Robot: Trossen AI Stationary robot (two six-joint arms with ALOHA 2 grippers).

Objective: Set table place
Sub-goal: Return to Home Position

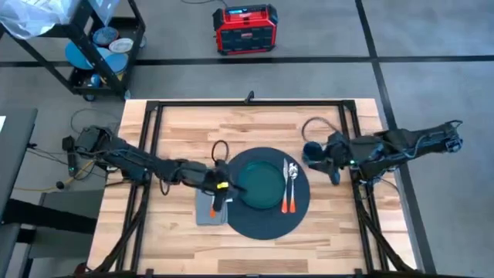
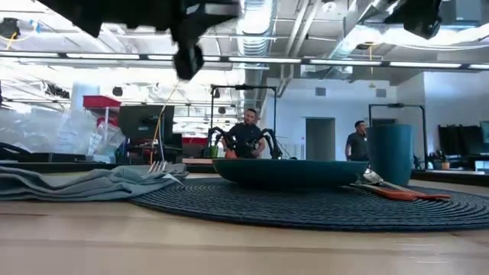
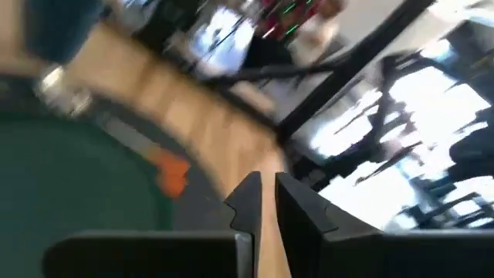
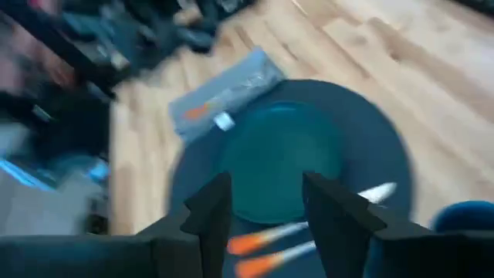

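The round dark grey place mat [image 1: 266, 224] lies on the wood table [image 1: 177, 131], and a dark green plate [image 1: 262, 185] rests on it. A spoon and a knife with orange handles [image 1: 289, 189] lie on the mat to the right of the plate. A fork [image 4: 224, 108] lies on a grey napkin [image 1: 208, 210] at the mat's left edge. A blue cup [image 1: 311, 151] stands at the mat's far right. My left gripper [image 1: 222, 193] hovers above the napkin, its fingers [image 3: 247, 201] a narrow gap apart and holding nothing. My right gripper [image 4: 266, 205] is open beside the cup.
The table's black frame rail [image 1: 247, 103] runs along the far edge and both sides. Bare wood lies far of the mat and at the near left. Off the table are a red box [image 1: 245, 29] and a cart [image 1: 93, 46]. People stand in the room behind [image 2: 248, 130].
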